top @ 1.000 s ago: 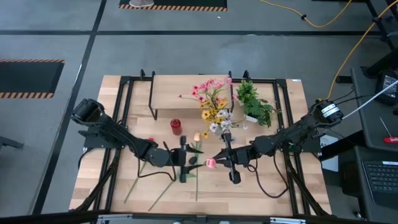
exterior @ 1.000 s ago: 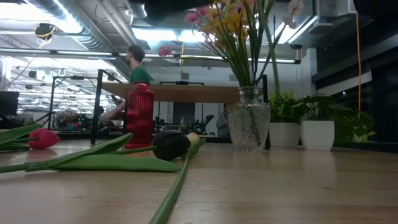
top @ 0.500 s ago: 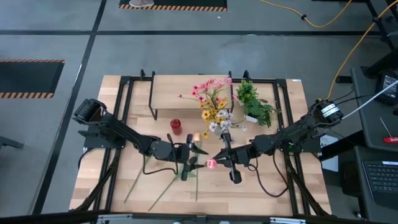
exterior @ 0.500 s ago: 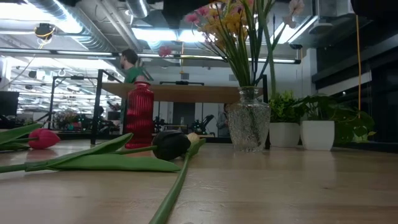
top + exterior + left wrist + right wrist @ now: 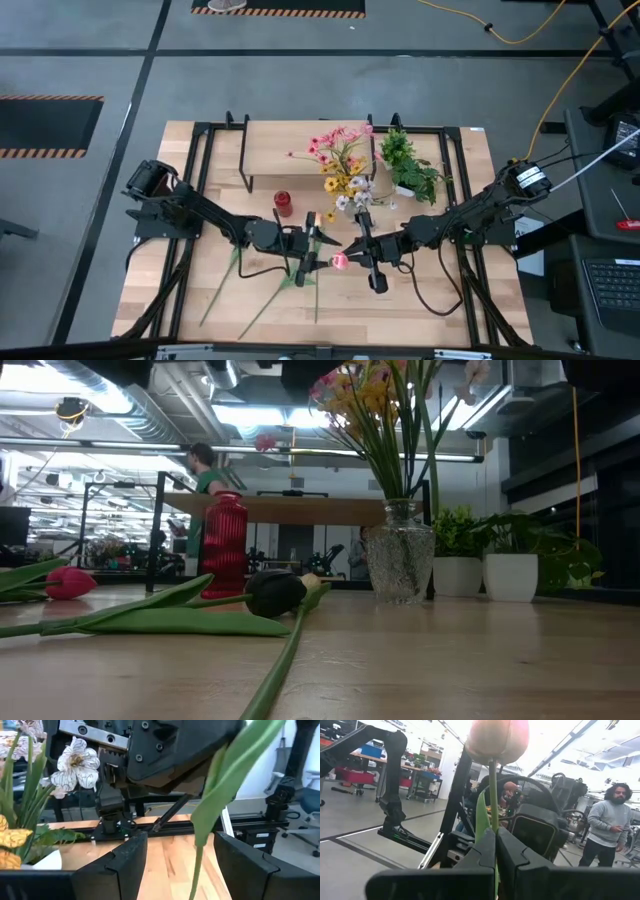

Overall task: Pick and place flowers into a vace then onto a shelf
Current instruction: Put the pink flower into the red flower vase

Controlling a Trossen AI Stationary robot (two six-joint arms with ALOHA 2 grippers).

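Observation:
A pale pink tulip [image 5: 338, 262] is held above the table by my right gripper [image 5: 350, 256], which is shut on it; its bloom [image 5: 497, 739] sticks out past the fingers. My left gripper [image 5: 310, 254] is open just left of it, fingers on either side of the tulip's green stem [image 5: 197, 865]; I cannot tell whether they touch it. The glass vase [image 5: 400, 563] holds pink, yellow and white flowers [image 5: 342, 165]. Other tulips lie on the table: a peach one [image 5: 328, 217], a red one [image 5: 70, 582], a dark-looking bloom [image 5: 275, 592]. The shelf [image 5: 300, 150] stands at the far edge. My right gripper pinches the pink tulip's stem [image 5: 493, 822] a little below the bloom, between its two shut fingers. It comes roughly level from the table's right. The tulip is lifted clear, its stem and leaf [image 5: 300, 282] trailing toward my left gripper.
A small red vase [image 5: 283, 204] stands near the shelf's front. A leafy plant in a white pot [image 5: 410, 170] sits right of the glass vase. Long stems [image 5: 262, 308] lie across the near half of the table. A person [image 5: 205, 465] moves in the room behind.
My left gripper has moved toward the table's right and slightly toward the far edge, nearing the pink tulip held by my right gripper. The right arm and the tulip have stayed put. The person in the room behind has walked left.

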